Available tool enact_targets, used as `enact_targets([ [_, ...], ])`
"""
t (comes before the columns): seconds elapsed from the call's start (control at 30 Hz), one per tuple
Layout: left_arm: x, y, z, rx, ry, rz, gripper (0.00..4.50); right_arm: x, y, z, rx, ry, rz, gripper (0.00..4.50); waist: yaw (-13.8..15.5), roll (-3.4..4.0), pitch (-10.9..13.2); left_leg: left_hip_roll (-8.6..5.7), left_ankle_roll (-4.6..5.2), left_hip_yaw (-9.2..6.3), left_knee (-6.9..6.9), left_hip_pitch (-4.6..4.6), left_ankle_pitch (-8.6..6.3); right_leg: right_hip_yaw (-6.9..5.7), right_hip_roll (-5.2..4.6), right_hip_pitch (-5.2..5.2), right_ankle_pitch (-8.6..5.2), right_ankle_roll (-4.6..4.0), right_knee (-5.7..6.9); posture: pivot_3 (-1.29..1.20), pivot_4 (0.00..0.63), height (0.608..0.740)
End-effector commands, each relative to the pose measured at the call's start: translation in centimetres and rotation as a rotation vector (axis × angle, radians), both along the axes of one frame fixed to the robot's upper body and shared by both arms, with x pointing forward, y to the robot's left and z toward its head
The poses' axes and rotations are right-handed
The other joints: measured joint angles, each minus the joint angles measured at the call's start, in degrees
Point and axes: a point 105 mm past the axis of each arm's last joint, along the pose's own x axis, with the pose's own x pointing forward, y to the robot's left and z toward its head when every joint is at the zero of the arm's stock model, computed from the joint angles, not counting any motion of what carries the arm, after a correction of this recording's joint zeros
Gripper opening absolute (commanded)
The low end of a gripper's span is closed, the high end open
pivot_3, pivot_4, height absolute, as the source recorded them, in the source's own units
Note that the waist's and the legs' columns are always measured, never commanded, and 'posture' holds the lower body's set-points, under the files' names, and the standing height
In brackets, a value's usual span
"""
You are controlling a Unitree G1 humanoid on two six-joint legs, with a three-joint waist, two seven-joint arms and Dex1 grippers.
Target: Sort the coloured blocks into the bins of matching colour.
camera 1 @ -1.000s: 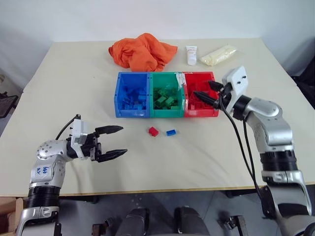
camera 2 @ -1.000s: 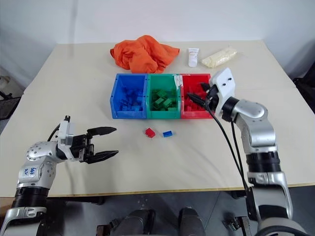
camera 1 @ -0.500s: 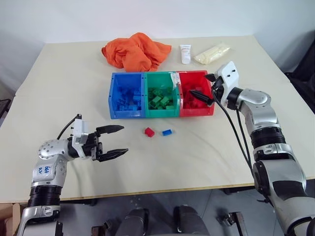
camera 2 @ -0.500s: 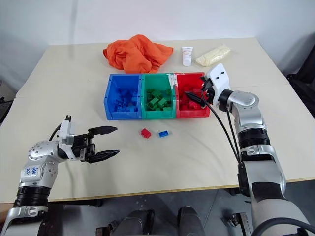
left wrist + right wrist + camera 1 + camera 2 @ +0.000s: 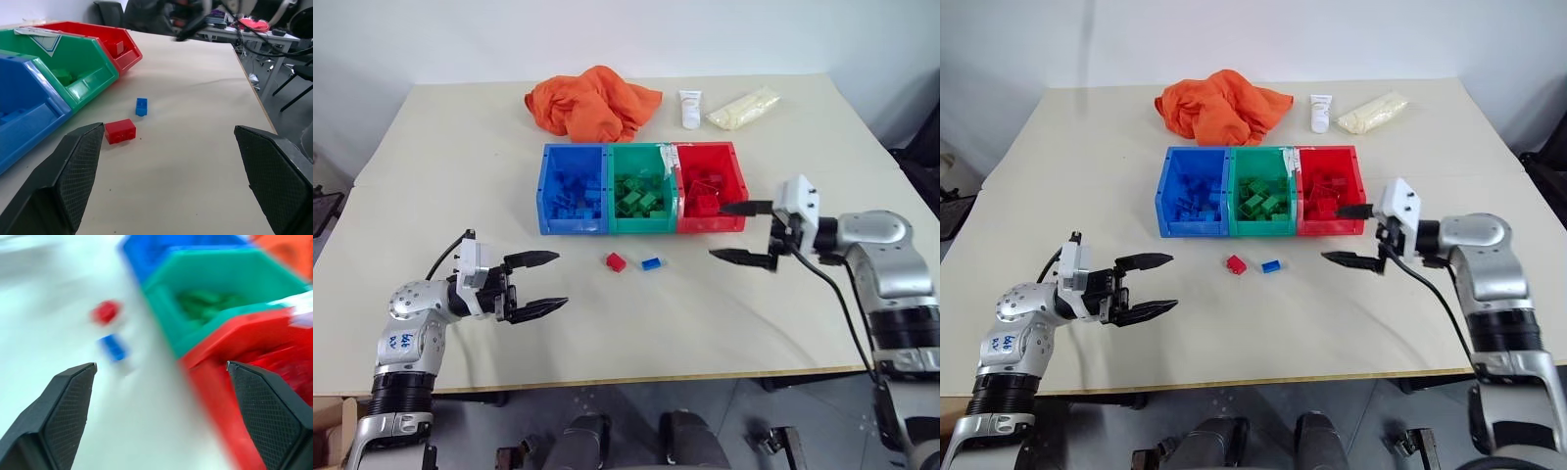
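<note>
Two loose blocks lie on the table in front of the bins: a red block [image 5: 617, 261] and a blue block [image 5: 653, 263] just right of it. The three joined bins stand behind them: blue bin [image 5: 545, 201], green bin [image 5: 641, 226], red bin [image 5: 738, 182], each holding several blocks of its own colour. My left gripper [image 5: 543, 282] is open, empty, at the table's front left, pointing toward the blocks. My right gripper [image 5: 742, 233] is open and empty, right of the blue block, just in front of the red bin's right corner.
An orange cloth [image 5: 595, 101] lies bunched at the back of the table behind the bins. Beside it are a white tube [image 5: 691, 108] and a pale yellow bag [image 5: 744, 107]. The table's front edge [image 5: 636, 378] runs close to both arms.
My right gripper has opened wide and drawn back from over the red bin to the table in front of it, turning leftward. The left gripper has stayed put.
</note>
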Motion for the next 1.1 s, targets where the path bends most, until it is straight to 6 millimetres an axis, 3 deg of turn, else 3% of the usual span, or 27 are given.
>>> enact_targets([
  [0.03,-0.4,0.4,0.7,-0.01,-0.038,0.005,4.5,-2.4,-2.0,1.1,-0.037,0.001,0.049,4.44,0.0,0.0,0.0,-0.01,0.01,0.01,0.0,0.0,0.0,0.01,0.0,0.01,0.0,0.0,-0.02,0.0,0.15,0.74],
  [0.23,-1.1,1.9,0.3,0.016,-0.021,0.041,4.5,-4.2,-7.2,1.1,-0.137,0.066,-0.034,4.44,-0.1,0.01,0.0,0.05,0.01,0.07,-0.04,0.02,-0.01,0.02,0.01,0.02,0.0,0.0,-0.17,0.0,0.15,0.74],
  [0.37,-1.3,2.5,0.3,0.026,-0.019,0.055,4.5,-4.4,-8.1,1.4,-0.148,0.07,-0.062,4.44,-0.1,0.01,0.0,0.05,0.01,0.09,-0.03,0.03,-0.01,0.03,0.01,0.02,0.0,0.0,-0.22,0.0,0.15,0.74],
  [0.73,-2.3,4.3,1.4,0.116,-0.028,0.157,4.5,-3.0,-5.5,1.2,-0.073,0.021,-0.053,4.44,0.0,0.11,0.1,0.08,-0.01,0.1,-0.06,0.03,-0.02,0.06,0.0,0.01,0.0,0.0,-0.24,0.0,0.15,0.74],
  [0.93,-1.6,3.8,2.6,0.158,-0.026,0.233,4.5,-2.5,-4.6,1.0,-0.041,0.0,-0.046,4.44,1.0,0.12,0.1,0.07,-0.01,0.11,-0.02,0.04,-0.02,0.09,0.01,0.06,0.0,0.0,-0.29,0.0,0.15,0.74],
  [1.1,-3.1,4.0,2.8,0.174,-0.005,0.258,4.5,-2.3,-4.2,1.1,-0.026,-0.011,-0.036,4.44,1.2,0.12,0.1,0.06,0.01,0.12,-0.06,0.03,-0.03,0.13,0.0,0.04,0.0,0.0,-0.29,0.0,0.15,0.74],
])
